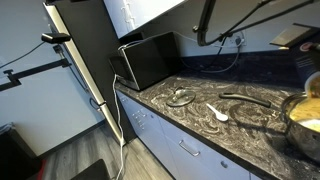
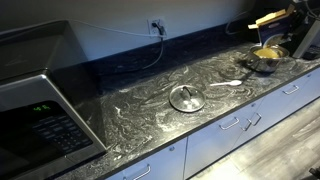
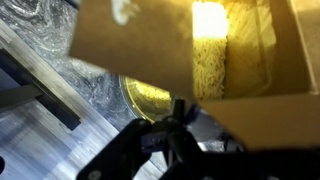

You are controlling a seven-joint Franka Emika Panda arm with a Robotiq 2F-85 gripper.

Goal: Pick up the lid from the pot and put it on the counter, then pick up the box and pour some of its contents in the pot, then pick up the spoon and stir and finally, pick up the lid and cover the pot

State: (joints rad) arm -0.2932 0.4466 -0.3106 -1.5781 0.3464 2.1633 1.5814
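- Far left: a large black box-shaped microwave oven (image 2: 40, 120) stands on the long black worktop with white marbled swirls (image 2: 140, 85), which runs above white drawers (image 2: 230, 130).
- Centre: the small round clear glass lid with a metal rim and centre knob (image 2: 187, 98) lies flat on the worktop, knob up and well apart from the pot. It shows in both exterior views (image 1: 180, 97).
- Right of the lid: the short white spoon with a rounded bowl (image 2: 232, 83) lies on the worktop between lid and pot, touching neither.
- Far right: the large steel pot (image 2: 265, 62) stands uncovered on the worktop, with yellow contents showing inside.
- Above the pot: the small carton box (image 2: 268, 18) is clear of the worktop and tipped onto its side over the pot.
- Wrist view: the box (image 3: 210, 60) has its top open. Pale yellow strands lie inside it, and the pot rim (image 3: 150, 100) shows beneath.
- Jaws: pinching the box and holding it aloft at the end of the dark robot arm (image 2: 305, 38).
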